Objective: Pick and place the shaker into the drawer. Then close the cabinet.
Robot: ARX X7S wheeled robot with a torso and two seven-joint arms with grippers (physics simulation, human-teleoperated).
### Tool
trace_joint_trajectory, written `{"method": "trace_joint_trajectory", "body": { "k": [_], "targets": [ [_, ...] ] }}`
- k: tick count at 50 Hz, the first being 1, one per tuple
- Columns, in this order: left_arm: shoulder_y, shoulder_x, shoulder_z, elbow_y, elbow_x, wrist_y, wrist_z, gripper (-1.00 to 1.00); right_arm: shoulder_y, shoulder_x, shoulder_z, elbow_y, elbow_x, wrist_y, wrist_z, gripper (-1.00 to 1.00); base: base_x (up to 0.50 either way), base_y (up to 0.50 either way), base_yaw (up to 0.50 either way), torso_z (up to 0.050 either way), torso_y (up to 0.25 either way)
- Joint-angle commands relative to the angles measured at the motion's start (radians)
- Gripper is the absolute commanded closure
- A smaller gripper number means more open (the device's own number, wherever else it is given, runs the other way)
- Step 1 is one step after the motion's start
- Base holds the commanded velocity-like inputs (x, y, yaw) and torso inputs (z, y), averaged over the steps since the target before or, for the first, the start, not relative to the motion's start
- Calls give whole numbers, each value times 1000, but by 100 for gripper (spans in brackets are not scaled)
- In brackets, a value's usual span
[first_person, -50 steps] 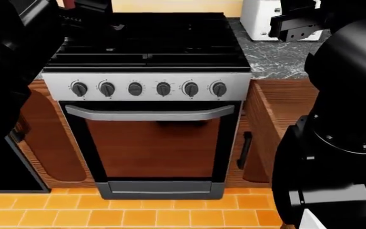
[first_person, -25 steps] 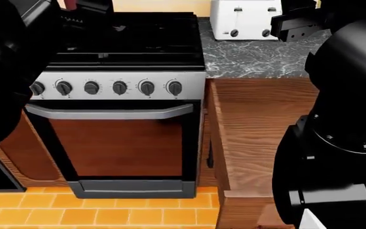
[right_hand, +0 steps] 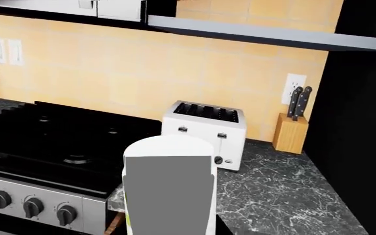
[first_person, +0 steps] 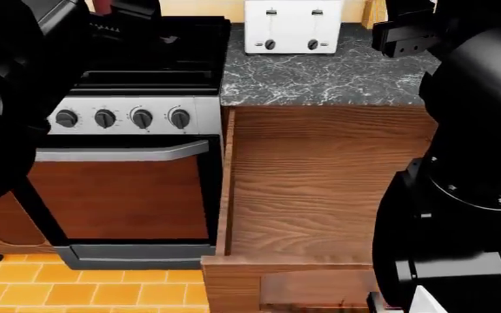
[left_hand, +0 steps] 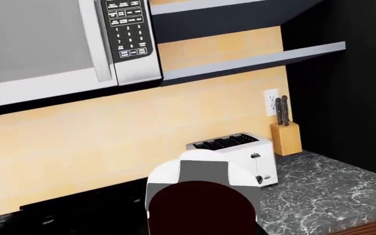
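The right gripper's state can't be told; the open drawer [first_person: 320, 189] has slid leftward into fuller head view.

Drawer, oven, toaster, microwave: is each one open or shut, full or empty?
drawer: pulled open, visible floor bare; part is hidden behind the right arm.
oven door: shut.
toaster: nothing sticking out of its slots.
microwave: door shut.
knife block: two knives in it.
shaker: held in the left gripper.

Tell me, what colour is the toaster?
White, with dark knobs; the toaster shows best in the right wrist view.
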Motion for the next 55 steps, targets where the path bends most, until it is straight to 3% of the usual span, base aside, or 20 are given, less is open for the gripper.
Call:
{"method": "trace_joint_trajectory", "body": {
  "k": [1,37,46,55],
  "targets": [
    [2,-3,6,-1,-2,13,-6,100,-3,0,3,-5,-4,0,0,100,-24,-500,0,0,0],
    [-8,-4,28,-5,-20,31,-22,100,-7,0,-5,-16,-14,0,0,100,-25,-496,0,0,1],
    [-10,-6,34,-7,-21,36,-22,100,-1,0,-5,-4,-15,0,0,100,0,0,0,0,1],
    [2,-10,39,-5,-8,50,-11,100,-14,0,-9,1,-17,0,0,100,475,-1,0,0,0]
  ]
}}
